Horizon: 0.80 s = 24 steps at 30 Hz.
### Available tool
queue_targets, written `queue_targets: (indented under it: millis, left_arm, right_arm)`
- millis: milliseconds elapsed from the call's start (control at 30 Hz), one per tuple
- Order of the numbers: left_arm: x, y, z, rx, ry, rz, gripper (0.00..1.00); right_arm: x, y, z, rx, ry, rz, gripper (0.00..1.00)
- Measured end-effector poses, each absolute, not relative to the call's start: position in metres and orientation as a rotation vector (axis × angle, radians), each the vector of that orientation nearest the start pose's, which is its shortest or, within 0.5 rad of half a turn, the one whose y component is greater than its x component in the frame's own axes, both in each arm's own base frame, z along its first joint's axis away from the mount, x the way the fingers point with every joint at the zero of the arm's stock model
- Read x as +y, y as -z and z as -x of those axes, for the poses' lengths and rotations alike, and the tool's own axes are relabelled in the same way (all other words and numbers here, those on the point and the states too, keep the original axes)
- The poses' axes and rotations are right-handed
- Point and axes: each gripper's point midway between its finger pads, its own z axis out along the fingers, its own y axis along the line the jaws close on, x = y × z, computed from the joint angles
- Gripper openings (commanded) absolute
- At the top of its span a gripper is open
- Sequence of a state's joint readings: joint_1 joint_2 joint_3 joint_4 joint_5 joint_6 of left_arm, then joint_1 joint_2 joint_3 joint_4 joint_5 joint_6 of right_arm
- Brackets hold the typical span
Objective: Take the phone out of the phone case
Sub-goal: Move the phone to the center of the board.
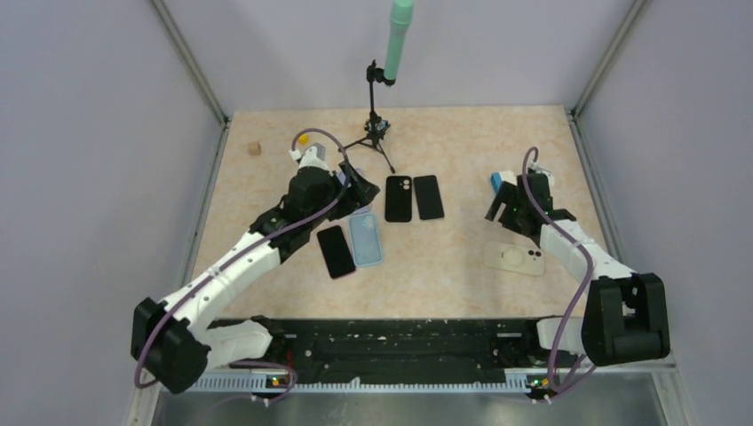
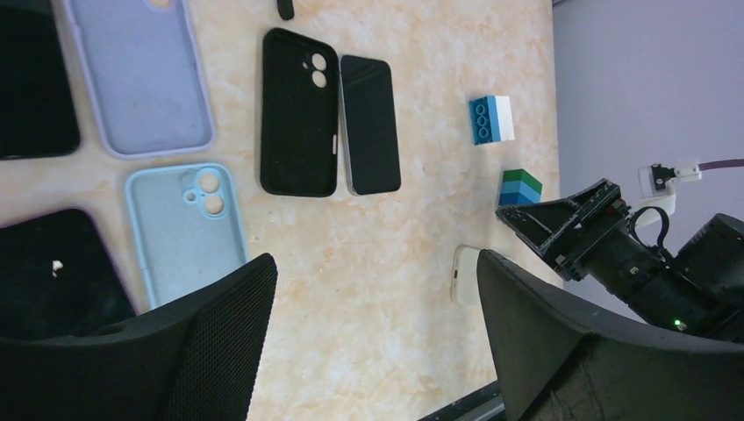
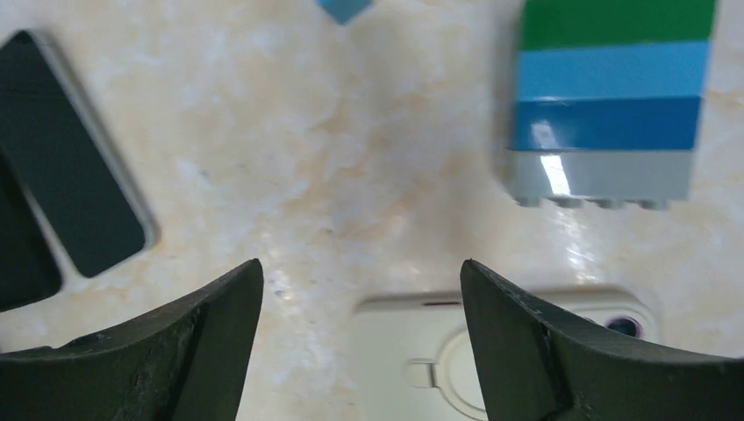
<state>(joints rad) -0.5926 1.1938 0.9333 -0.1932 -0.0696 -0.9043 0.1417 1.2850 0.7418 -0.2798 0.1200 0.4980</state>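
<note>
A cream phone case (image 1: 515, 258) lies back up on the right of the table, with a round ring on its back and a camera lens showing. My right gripper (image 1: 499, 209) is open and empty, hovering just beyond the case's far end. In the right wrist view the case (image 3: 491, 351) lies below and between the fingers, with the gripper (image 3: 360, 267) over bare table. My left gripper (image 1: 360, 191) is open and empty at the table's middle left. In the left wrist view (image 2: 375, 263) the cream case's end (image 2: 463, 274) shows by the right finger.
A black case (image 1: 399, 198) and a black phone (image 1: 428, 196) lie mid-table. A light blue case (image 1: 365, 238) and another black phone (image 1: 336, 251) lie by the left arm. A lilac case (image 2: 140, 74), stacked toy bricks (image 3: 610, 96) and a small tripod (image 1: 376, 133) are nearby.
</note>
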Motion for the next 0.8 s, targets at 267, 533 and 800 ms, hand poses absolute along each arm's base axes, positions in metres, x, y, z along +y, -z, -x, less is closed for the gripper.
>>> queue_targets:
  millis: [267,533,800]
  left_arm:
    - [-0.195,-0.244,-0.293,2.024,0.754,0.278,0.86]
    - [-0.170,-0.234,-0.292,2.030,0.631,0.236,0.86]
    - [-0.162,-0.228,-0.294,2.038,0.601,0.242,0.86]
  right_arm:
    - [0.004,-0.057,-0.299,2.382,-0.076,-0.642,0.81]
    - [0.017,-0.050,-0.304,2.409,-0.172,-0.622,0.38]
    - [0.031,-0.023,-0.298,2.517,-0.247,-0.609,0.25]
